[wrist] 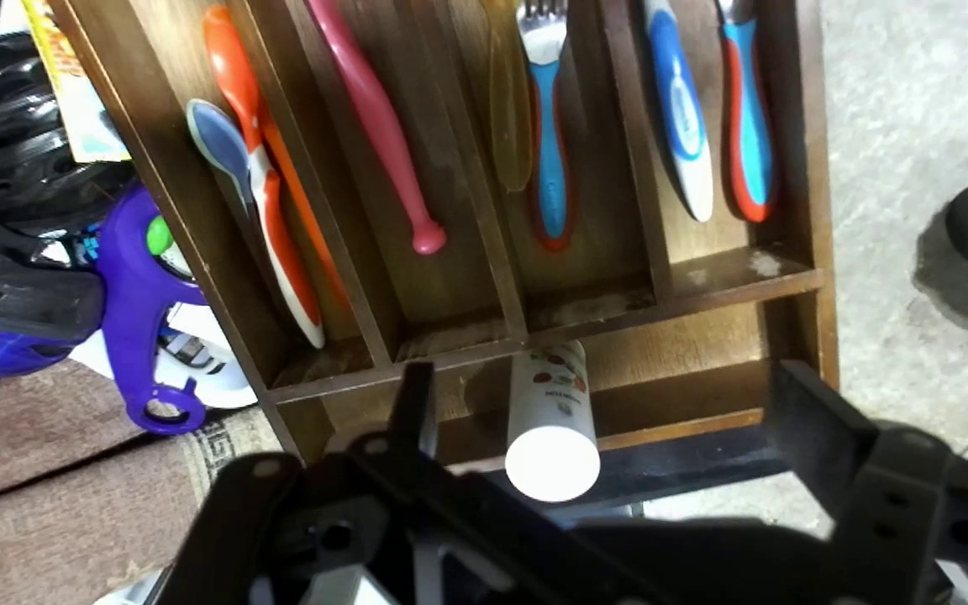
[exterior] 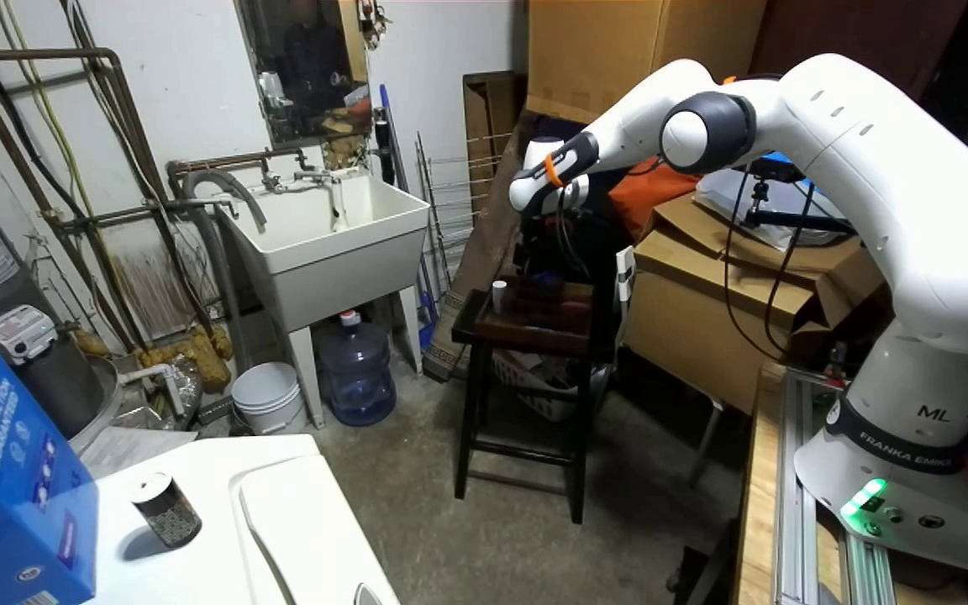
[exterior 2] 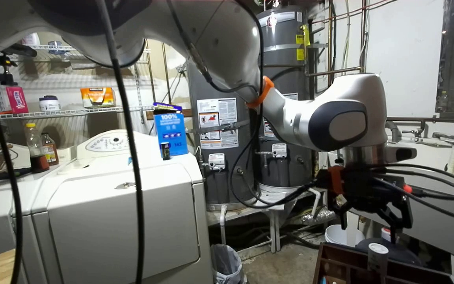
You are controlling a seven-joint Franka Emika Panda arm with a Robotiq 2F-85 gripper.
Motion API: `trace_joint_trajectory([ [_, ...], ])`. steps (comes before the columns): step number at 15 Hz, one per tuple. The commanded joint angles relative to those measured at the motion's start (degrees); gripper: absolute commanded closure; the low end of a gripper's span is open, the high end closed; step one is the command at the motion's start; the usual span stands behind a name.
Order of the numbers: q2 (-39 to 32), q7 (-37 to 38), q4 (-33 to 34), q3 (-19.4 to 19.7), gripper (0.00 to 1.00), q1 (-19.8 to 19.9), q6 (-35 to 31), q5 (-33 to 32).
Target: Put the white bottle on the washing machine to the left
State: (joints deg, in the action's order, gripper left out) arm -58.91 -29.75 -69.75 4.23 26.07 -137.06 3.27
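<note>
White and bent, the arm (exterior: pixel 879 185) points its wide-spread hand (exterior 2: pixel 369 232) down above the cylindrical white bottle (wrist: pixel 553 420) in a wooden tray (wrist: pixel 814 210) on a dark stool.

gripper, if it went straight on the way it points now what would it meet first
Most likely the white bottle, which stands below the downward-pointing, open gripper and shows between its fingers in the wrist view; how far below is unclear.

i can read "franka emika" and "ml" on the robot's base (exterior: pixel 912 496), "100% satisfaction guaranteed" on the blue box (exterior 2: pixel 173 135) and, lower, seemingly "143".
</note>
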Motion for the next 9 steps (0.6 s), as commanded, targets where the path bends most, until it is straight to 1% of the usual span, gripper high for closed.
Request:
trace_joint_trajectory([
  [1,-8.65,-2.92,9.53,-0.01,0.0,0.89,-2.98,-3.89],
  [3,-11.83,-5.27,13.5,0.08,0.0,1.45,-5.29,-3.45],
  [4,-13.67,-6.6,15.9,-0.77,0.0,2.29,-6.96,-2.85],
  [5,-15.26,-7.52,18.4,-2.33,0.0,3.54,-7.51,-1.23],
  [6,-15.84,-8.87,20.05,-4.97,0.0,5.24,-5.92,0.88],
  [7,-11.71,-5.46,12.52,-1.42,0.0,2.46,-7.09,-1.55],
  [9,-13.44,-6.8,15.53,-3.49,0.0,4.23,-7.06,-0.77],
])
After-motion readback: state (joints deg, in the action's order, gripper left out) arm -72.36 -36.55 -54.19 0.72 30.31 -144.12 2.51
